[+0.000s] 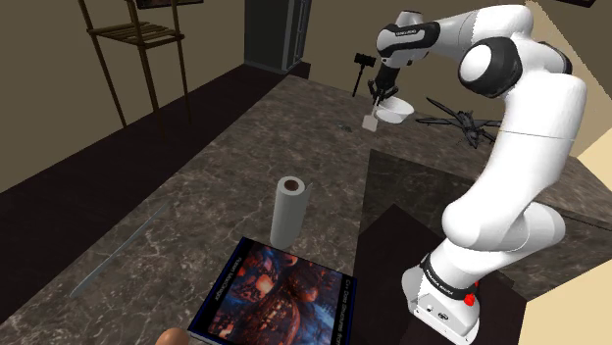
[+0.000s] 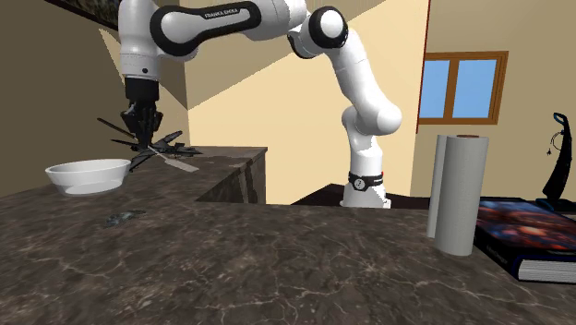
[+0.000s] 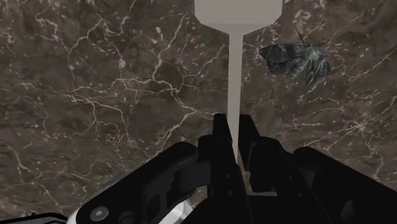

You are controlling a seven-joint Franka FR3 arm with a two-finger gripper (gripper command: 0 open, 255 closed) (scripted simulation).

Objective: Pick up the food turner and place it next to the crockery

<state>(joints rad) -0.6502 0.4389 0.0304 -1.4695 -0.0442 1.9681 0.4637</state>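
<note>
- Jaws nearly closed, with only a narrow gap that is filled by the thin handle of the food turner (image 3: 235, 76); the black gripper (image 3: 234, 146) clasps it near the handle's end.
- Food turner: plain pale grey, with no visible grain or sheen. A straight, slim, flat handle widens through short sloped shoulders into a broad, square-cornered blade at the end away from the fingers.
- In the shoulder view the turner (image 1: 371, 122) hangs down from the gripper (image 1: 378, 100), its blade low over the counter and just beside the bowl (image 1: 395, 113), on the shoulder view's left of it. Whether the blade touches the stone cannot be told.
- Bowl (image 2: 90, 175): white, shallow, round, smooth-walled, standing upright on the counter just below the gripper (image 2: 143, 137) in the second exterior view.
- Counter (image 3: 95, 95): dark brown polished stone like marble, threaded with fine pale veins.
- Small bluish-grey object (image 3: 296, 58), ragged and insect-like in outline, lies flat on the stone close to the turner's blade, apart from it.
- Dark spindly object (image 1: 461, 124) with thin spokes lies beyond the bowl, on the shoulder view's right.
- Paper roll (image 1: 289, 209): a plain pale cylinder, upright, well apart from the bowl.
- Book (image 1: 280, 294): thick, glossy cover in reds and blues, lying flat near the roll.
</note>
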